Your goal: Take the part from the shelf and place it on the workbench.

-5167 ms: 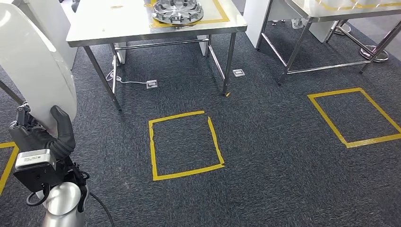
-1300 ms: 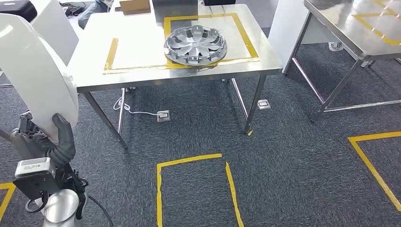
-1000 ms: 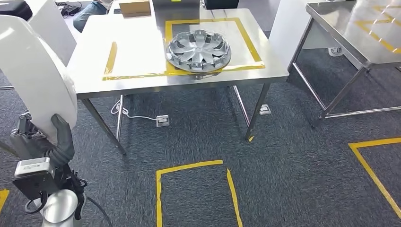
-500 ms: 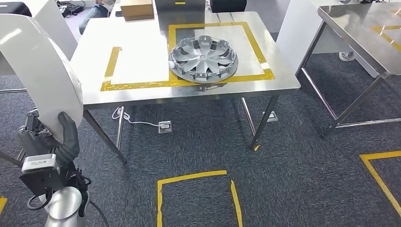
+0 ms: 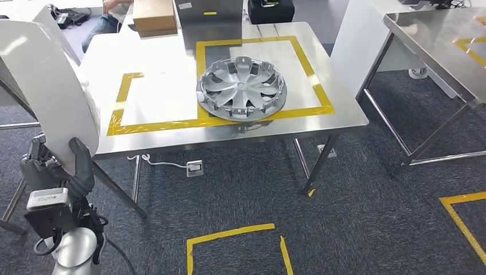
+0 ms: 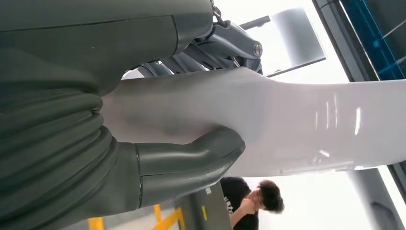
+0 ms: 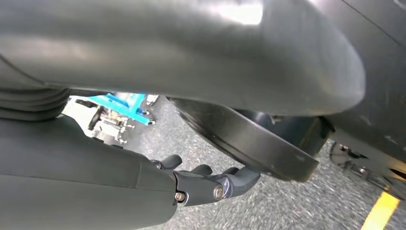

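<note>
My left hand [image 5: 57, 172] grips a large white curved part [image 5: 46, 86] at the far left of the head view, holding it upright beside my body. In the left wrist view the thumb [image 6: 191, 158] presses on the white part [image 6: 287, 120]. The steel workbench [image 5: 229, 133] stands ahead, marked with yellow tape. Its left taped rectangle [image 5: 155, 100] is bare; a silver hubcap [image 5: 242, 89] lies in the right one. My right hand [image 7: 206, 184] hangs beside my body over the carpet, fingers loosely extended and holding nothing.
A cardboard box [image 5: 153, 15], a grey box [image 5: 207, 17] and a black case [image 5: 270, 10] stand along the bench's far edge. A second steel table [image 5: 435, 40] is at the right. Yellow floor squares [image 5: 235, 252] mark the carpet. A person [image 6: 253, 201] is behind the bench.
The camera has moved toward the workbench, which now looms larger and lower in the picture. My left hand keeps the same hold on the white part.
</note>
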You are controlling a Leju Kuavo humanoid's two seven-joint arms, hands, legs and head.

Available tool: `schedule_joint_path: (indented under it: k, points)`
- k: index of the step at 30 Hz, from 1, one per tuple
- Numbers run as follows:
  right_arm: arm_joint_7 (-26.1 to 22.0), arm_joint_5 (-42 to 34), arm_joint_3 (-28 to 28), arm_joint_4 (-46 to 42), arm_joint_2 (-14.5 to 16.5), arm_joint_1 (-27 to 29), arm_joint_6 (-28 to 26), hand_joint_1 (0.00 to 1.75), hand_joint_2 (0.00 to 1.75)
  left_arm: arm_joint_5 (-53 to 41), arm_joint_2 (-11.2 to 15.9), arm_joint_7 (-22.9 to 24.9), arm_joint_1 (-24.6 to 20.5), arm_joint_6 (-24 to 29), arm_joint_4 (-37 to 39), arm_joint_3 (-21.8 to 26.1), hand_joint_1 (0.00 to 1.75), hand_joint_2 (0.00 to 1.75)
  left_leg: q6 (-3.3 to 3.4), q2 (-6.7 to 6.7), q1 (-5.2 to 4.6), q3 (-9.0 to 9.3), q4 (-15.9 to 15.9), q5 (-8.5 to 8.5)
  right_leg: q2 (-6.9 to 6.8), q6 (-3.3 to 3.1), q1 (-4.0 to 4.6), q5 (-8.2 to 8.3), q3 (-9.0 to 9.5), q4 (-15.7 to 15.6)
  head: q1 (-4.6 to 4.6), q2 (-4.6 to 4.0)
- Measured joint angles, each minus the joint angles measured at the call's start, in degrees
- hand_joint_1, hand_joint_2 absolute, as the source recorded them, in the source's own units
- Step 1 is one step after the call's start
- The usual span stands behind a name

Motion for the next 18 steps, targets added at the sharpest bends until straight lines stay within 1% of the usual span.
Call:
schedule_joint_path:
  k: [1, 2, 3, 4, 5, 6, 7, 8, 9, 10, 11, 12, 13, 14, 15, 16, 17, 18]
  points:
    - [0.0, 0.02, 0.02, 0.0, -0.07, -0.07, 0.0, 0.0, 0.0, -0.01, -0.03, -0.02, -0.09, 0.0, -0.01, 0.01, 1.75, 1.75, 0.35, -0.04, 0.15, 0.76, -0.19, -0.37, -0.06, 0.31, 0.01, 0.72, -0.23, 1.38, 0.06, 0.0]
    - [0.0, 0.03, 0.03, 0.0, -0.13, -0.19, 0.0, 0.0, 0.0, -0.02, -0.06, -0.04, -0.17, 0.0, -0.01, 0.02, 1.75, 1.75, 0.69, -0.05, 0.29, 1.7, -0.38, -0.87, -0.14, 0.66, -0.02, 1.61, -1.47, 3.67, 0.13, 0.0]
    - [0.0, 0.04, 0.04, 0.0, -0.16, -0.34, 0.02, 0.0, 0.0, -0.03, -0.1, -0.05, -0.2, 0.0, -0.01, 0.02, 1.75, 1.75, 0.94, -0.06, 0.39, 2.68, -0.55, -1.44, -0.22, 1.02, -0.13, 2.22, -3.42, 6.65, 0.25, 0.0]
    - [-0.01, 0.05, 0.04, 0.0, -0.16, -0.48, 0.04, 0.0, 0.0, -0.05, -0.11, -0.05, -0.2, 0.0, 0.01, 0.02, 1.75, 1.75, 1.12, -0.04, 0.43, 3.59, -0.69, -2.15, -0.34, 1.37, -0.31, 2.15, -5.98, 9.73, 0.38, 0.0]
    - [-0.02, 0.05, 0.04, 0.0, -0.15, -0.58, 0.07, 0.0, 0.0, -0.11, -0.1, -0.05, -0.21, 0.0, 0.06, 0.01, 1.75, 1.75, 1.21, -0.02, 0.44, 4.44, -0.76, -2.9, -0.39, 1.67, -0.46, 0.95, -8.65, 12.22, 0.46, 0.0]
    - [-0.03, 0.05, 0.04, 0.0, -0.15, -0.62, 0.09, 0.0, 0.0, -0.22, -0.11, -0.05, -0.21, 0.0, 0.13, -0.02, 1.75, 1.75, 1.25, -0.04, 0.44, 5.27, -0.78, -3.68, -0.44, 1.85, -0.6, -1.19, -11.08, 13.76, 0.54, 0.0]
    - [-0.03, 0.05, 0.04, 0.0, -0.15, -0.58, 0.09, 0.0, 0.0, -0.37, -0.11, -0.05, -0.19, 0.0, 0.21, -0.07, 1.75, 1.75, 1.21, -0.1, 0.45, 6.23, -0.79, -4.56, -0.5, 1.96, -0.7, -3.54, -13.03, 14.14, 0.54, 0.0]
    - [-0.03, 0.08, 0.05, 0.0, -0.15, -0.5, 0.09, 0.0, 0.0, -0.54, -0.12, -0.05, -0.15, 0.0, 0.29, -0.11, 1.75, 1.75, 1.16, -0.17, 0.46, 7.29, -0.79, -5.47, -0.57, 1.97, -0.77, -5.12, -14.28, 13.31, 0.55, 0.0]
    - [-0.02, 0.14, 0.05, 0.0, -0.15, -0.39, 0.1, 0.0, 0.0, -0.73, -0.14, -0.05, -0.09, 0.0, 0.33, -0.17, 1.75, 1.75, 1.06, -0.24, 0.47, 8.46, -0.79, -6.43, -0.66, 1.96, -0.82, -4.89, -14.95, 11.28, 0.55, 0.0]
    - [-0.02, 0.21, 0.06, 0.0, -0.15, -0.25, 0.1, 0.0, 0.0, -0.92, -0.15, -0.05, 0.0, 0.0, 0.35, -0.2, 1.75, 1.75, 0.92, -0.28, 0.46, 9.51, -0.81, -7.41, -0.77, 1.9, -0.85, -2.28, -15.25, 8.35, 0.55, 0.0]
    - [-0.07, 0.29, 0.07, 0.0, -0.15, -0.06, 0.11, 0.0, 0.0, -1.08, -0.16, -0.06, 0.11, 0.0, 0.36, -0.22, 1.75, 1.75, 0.75, -0.29, 0.43, 10.62, -0.73, -8.36, -0.92, 1.76, -0.82, 2.27, -15.28, 5.4, 0.52, 0.0]
    - [-0.18, 0.35, 0.11, 0.01, -0.15, 0.1, 0.13, 0.0, 0.0, -1.2, -0.17, -0.06, 0.27, 0.01, 0.37, -0.25, 1.75, 1.75, 0.45, -0.35, 0.37, 11.44, -0.77, -9.3, -1.07, 1.47, -0.66, 6.32, -15.12, 3.14, 0.49, 0.0]
    - [-0.3, 0.39, 0.17, 0.01, -0.15, 0.21, 0.14, 0.0, 0.0, -1.25, -0.17, -0.04, 0.41, 0.01, 0.33, -0.27, 1.75, 1.75, 0.08, -0.41, 0.35, 12.11, -0.99, -10.05, -1.18, 1.06, -0.47, 9.32, -14.81, 1.79, 0.42, 0.0]
    - [-0.32, 0.4, 0.24, 0.02, -0.14, 0.25, 0.16, 0.0, 0.0, -1.26, -0.19, -0.05, 0.48, 0.02, 0.24, -0.3, 1.75, 1.75, -0.37, -0.48, 0.32, 12.84, -1.02, -10.4, -1.24, 0.56, -0.3, 10.55, -14.35, 1.3, 0.38, 0.0]
    - [-0.26, 0.4, 0.31, 0.02, -0.14, 0.16, 0.2, 0.0, 0.0, -1.27, -0.22, -0.05, 0.46, 0.02, 0.09, -0.33, 1.75, 1.75, -0.87, -0.53, 0.32, 13.11, -0.81, -10.27, -1.17, -0.02, -0.18, 10.08, -13.65, 1.13, 0.37, 0.0]
    - [-0.14, 0.4, 0.34, 0.01, -0.13, 0.09, 0.22, 0.0, 0.0, -1.27, -0.25, -0.05, 0.38, 0.03, -0.07, -0.34, 1.75, 1.75, -1.28, -0.45, 0.36, 12.78, 0.48, -9.57, -1.08, -0.51, -0.24, 9.71, -12.81, 0.7, 0.34, 0.0]
    - [-0.02, 0.4, 0.36, 0.01, -0.13, 0.04, 0.25, 0.0, 0.0, -1.28, -0.27, -0.1, 0.32, 0.03, -0.2, -0.36, 1.75, 1.75, -1.61, -0.33, 0.36, 11.68, 2.92, -8.61, -1.02, -0.98, -0.36, 9.23, -11.87, 0.24, 0.27, 0.0]
    - [0.01, 0.4, 0.37, 0.0, -0.12, 0.01, 0.26, 0.0, 0.0, -1.28, -0.27, -0.12, 0.3, 0.04, -0.27, -0.37, 1.75, 1.75, -1.86, -0.21, 0.37, 9.64, 6.14, -8.06, -0.94, -1.39, -0.49, 8.67, -10.8, -0.16, 0.16, 0.0]
